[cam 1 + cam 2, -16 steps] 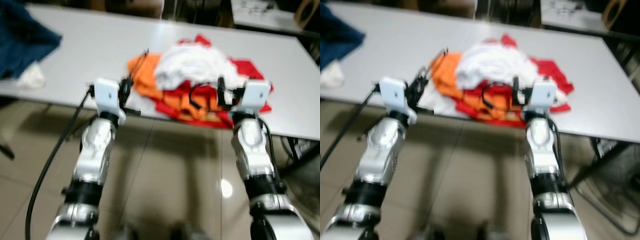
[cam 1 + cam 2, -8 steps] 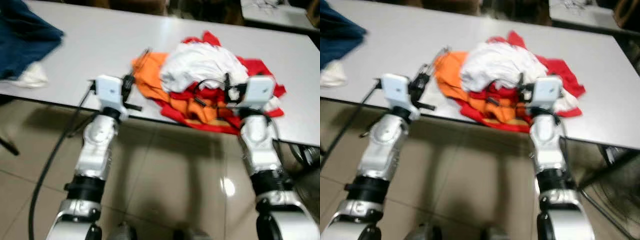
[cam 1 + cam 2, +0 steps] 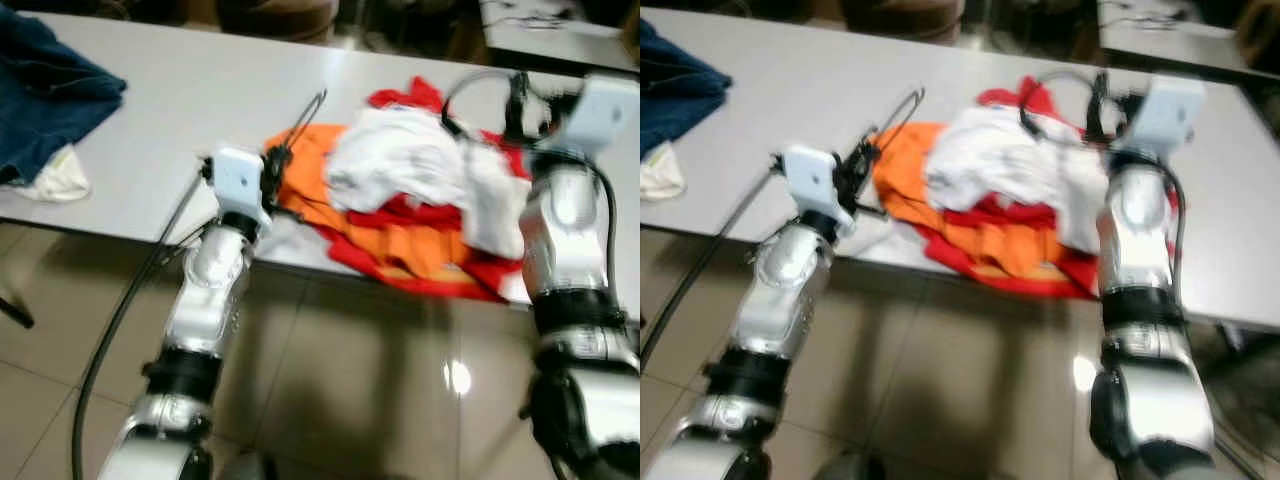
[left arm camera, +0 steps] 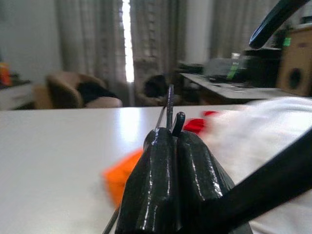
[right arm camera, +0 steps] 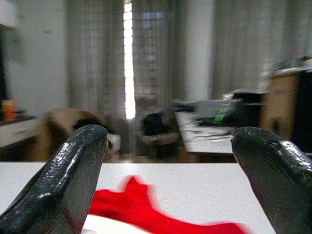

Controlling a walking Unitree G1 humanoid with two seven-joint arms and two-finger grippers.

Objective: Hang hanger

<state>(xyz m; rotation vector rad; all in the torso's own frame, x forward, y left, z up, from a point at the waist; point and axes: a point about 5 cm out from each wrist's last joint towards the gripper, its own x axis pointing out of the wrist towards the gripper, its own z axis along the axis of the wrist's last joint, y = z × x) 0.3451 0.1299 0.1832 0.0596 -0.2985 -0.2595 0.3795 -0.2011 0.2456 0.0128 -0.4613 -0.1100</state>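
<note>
- The left gripper [image 4: 170,129] has its two black fingers [image 4: 161,185] pressed together on a thin black wire hanger [image 3: 300,118], whose wire rises between the fingertips and slants away over the pale grey counter [image 3: 170,90].
- The hanger sits at the near edge of the counter, just beside the orange cloth [image 3: 400,240] of a heap of white, orange and red clothes [image 3: 420,175].
- The right gripper [image 5: 170,161] is raised over the far side of that heap with its fingers spread wide, holding nothing; red cloth [image 5: 136,207] lies below it.
- A dark blue garment [image 3: 45,90] and a small white cloth [image 3: 55,178] lie together at the counter's left end.
- To do this step well, I judge the left grip should stay firm so the thin wire cannot twist or slip. The hanger should be lifted clear of the orange cloth before it is carried off, as its far part may snag the heap.
- No rail or hook is visible, so one must be found first.
</note>
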